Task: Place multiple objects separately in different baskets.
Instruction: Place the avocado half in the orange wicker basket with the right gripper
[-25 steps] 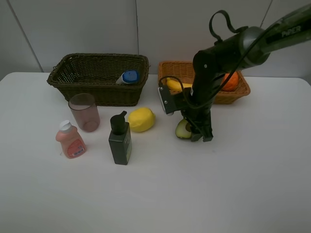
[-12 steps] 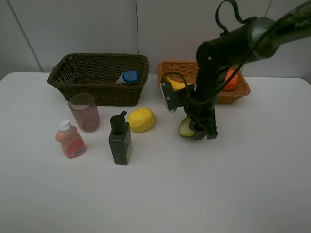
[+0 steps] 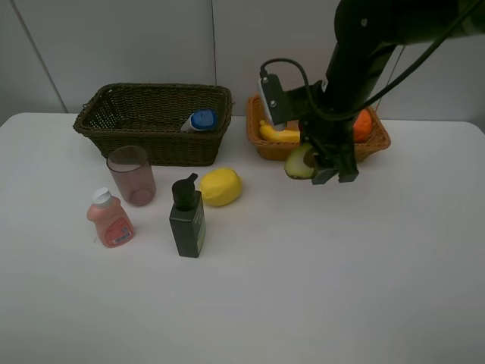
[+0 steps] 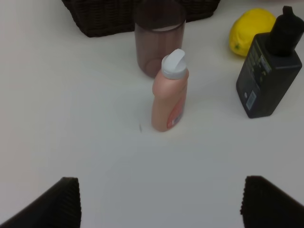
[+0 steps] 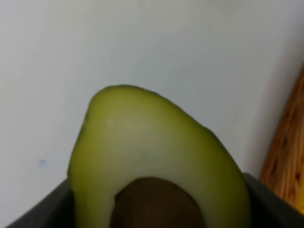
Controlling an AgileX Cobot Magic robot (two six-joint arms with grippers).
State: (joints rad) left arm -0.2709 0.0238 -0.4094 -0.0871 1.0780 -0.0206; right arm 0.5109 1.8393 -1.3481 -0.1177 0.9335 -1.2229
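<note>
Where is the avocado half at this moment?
In the high view the avocado half is right of centre, held above the table by the right gripper, just in front of the orange basket.

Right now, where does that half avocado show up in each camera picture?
Exterior high: the halved avocado hangs in the right claw, right of centre, just in front of the light orange-brown basket.
Left wrist: not in it.
Right wrist: close up, it fills much of the picture, with the pit facing the camera.
Shared landmark: the basket, its weave at the edge of the right wrist view.
</note>
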